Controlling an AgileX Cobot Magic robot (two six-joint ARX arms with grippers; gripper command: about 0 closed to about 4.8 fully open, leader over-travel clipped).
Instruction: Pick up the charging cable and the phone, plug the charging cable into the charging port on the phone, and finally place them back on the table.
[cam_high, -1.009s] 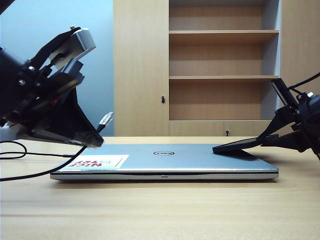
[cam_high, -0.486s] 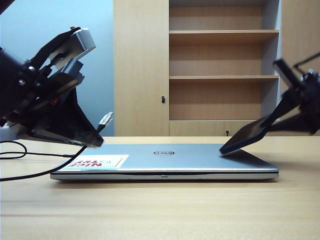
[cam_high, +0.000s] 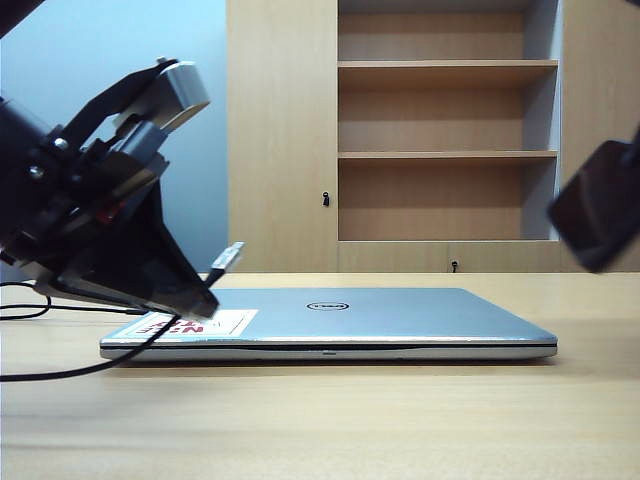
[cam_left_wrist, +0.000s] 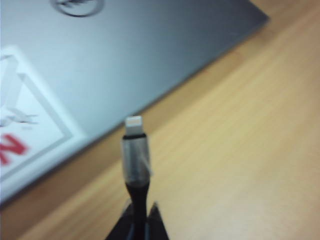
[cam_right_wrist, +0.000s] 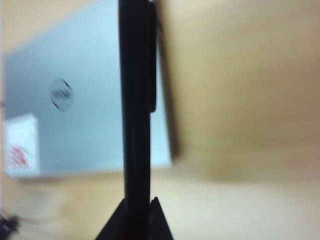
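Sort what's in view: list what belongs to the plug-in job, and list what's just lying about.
Job:
- cable, plug end shut in the left pincer, above the table
- phone, edge-on, shut in the right pincer, lifted at the right

Lying about:
- closed laptop with sticker
- shelf unit behind

Charging cable (cam_left_wrist: 136, 170): black cord, silver-grey sleeve, whitish metal tip. Phone (cam_right_wrist: 136, 110): black all over, seen edge-on. Left gripper (cam_left_wrist: 139, 220) and right gripper (cam_right_wrist: 136, 220): both black. Laptop (cam_high: 400, 318): matte silver lid with a dark round logo; sticker (cam_high: 195, 324) is white with red lettering (grey border in the left wrist view). Table (cam_high: 330, 420): pale beige wood grain. Shelving (cam_high: 445, 150): light tan wood. Wall (cam_high: 110, 40): pale blue.
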